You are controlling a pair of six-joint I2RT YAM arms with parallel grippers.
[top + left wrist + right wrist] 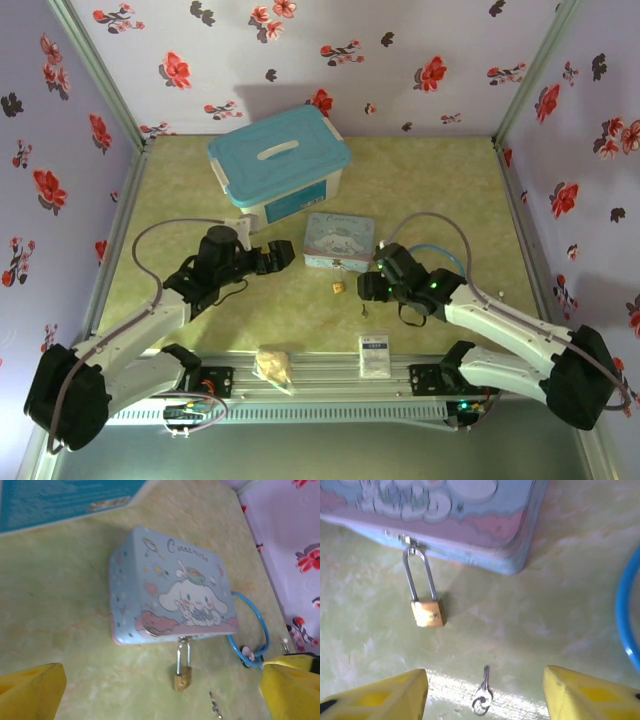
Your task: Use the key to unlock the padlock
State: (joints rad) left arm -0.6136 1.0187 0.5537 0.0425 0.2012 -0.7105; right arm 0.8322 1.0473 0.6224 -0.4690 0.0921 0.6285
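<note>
**Right gripper** (484, 690): jaws apart, nothing held. The yellow fingers (380, 697) stand on either side of the key.

**Key** (482, 695): small, grey metal. It lies flat on the green table (560, 595), midway between the right gripper's fingers and seemingly touching neither, though the view is cropped there. Its ring end is nearest the gripper and its blade points away, toward the tin.

**Padlock** (427, 612): brass body, long silvery shackle. It sits ahead of the right gripper, off toward the left of that wrist view, apart from the key. The shackle is hooked through the tin's clasp and the body rests on the table.

**Tin** (470, 525): pale blue with a cartoon lid, beyond the padlock.

**Blue tube** (627, 625): curves along the table beyond the right gripper's right-hand finger.

**Left gripper** (160, 695): jaws wide, empty. The padlock hangs from the tin ahead, between its fingers. The key lies nearer the right-hand finger.
</note>
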